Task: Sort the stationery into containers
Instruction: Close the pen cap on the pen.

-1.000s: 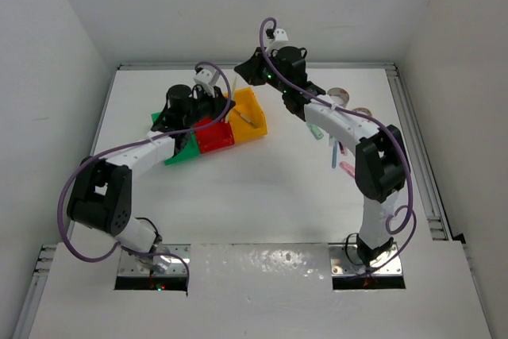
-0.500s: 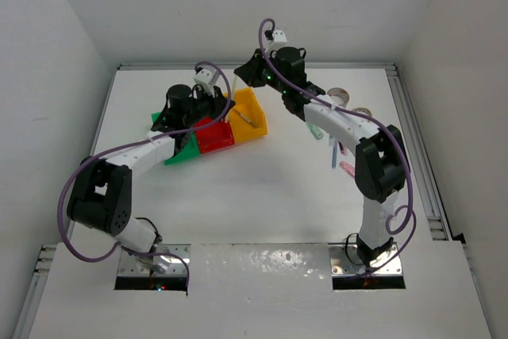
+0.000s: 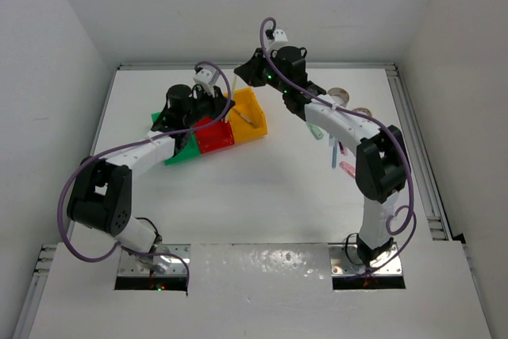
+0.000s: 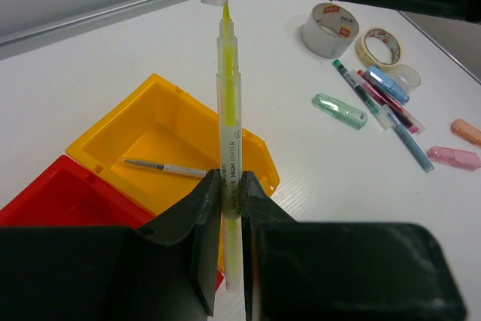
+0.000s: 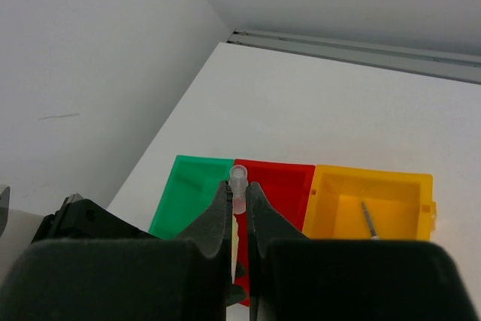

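Your top view matches the one from a second ago: both arms hold the same pose, meeting above the bins at the far left of the counter.

Count three joined bins: a green bin, a red bin and a yellow bin, with one thin pen lying in the yellow one.

Your left gripper pinches one yellow highlighter, upright above the bins with its tip bare. Your right gripper is pressed onto one clear cap, held just above that tip.

The left wrist view best shows you the loose stationery on the counter to the right. There are three tape rolls, a grey-white one, a tan one and a small clear one. Near them lie one pale-green stick, one blue stick, two pink sticks and what look like three pens.

The right wrist view best shows you the green bin's inside.
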`<state>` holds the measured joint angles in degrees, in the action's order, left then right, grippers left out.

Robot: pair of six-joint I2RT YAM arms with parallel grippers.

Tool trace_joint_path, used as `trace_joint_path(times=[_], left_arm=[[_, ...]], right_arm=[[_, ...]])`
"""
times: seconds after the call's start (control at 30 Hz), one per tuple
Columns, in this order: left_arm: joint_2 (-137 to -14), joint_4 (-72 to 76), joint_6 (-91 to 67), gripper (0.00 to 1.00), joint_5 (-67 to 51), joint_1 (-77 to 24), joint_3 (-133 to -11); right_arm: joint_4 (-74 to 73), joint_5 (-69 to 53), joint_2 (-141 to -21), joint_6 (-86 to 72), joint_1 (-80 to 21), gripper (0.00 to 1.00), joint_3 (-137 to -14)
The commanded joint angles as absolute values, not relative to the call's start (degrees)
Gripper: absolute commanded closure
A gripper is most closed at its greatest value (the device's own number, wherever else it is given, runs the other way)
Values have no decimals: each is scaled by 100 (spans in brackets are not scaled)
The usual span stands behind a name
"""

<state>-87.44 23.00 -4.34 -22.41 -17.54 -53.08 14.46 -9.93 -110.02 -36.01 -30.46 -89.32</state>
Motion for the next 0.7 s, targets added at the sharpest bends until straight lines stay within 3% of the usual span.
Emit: trace_joint_path(times=[0.0,0.67], left_arm=[[-8719,2549,-396,100,-2224,-1767,-5432],[-8745,2505,-369,100,-2215,-1758,-5484]], right_arm=[[1635,-1134,-10705,-3683,-3023,100,-9035],[1336,-1222,-10547,-3331,-3032,100,-9167]])
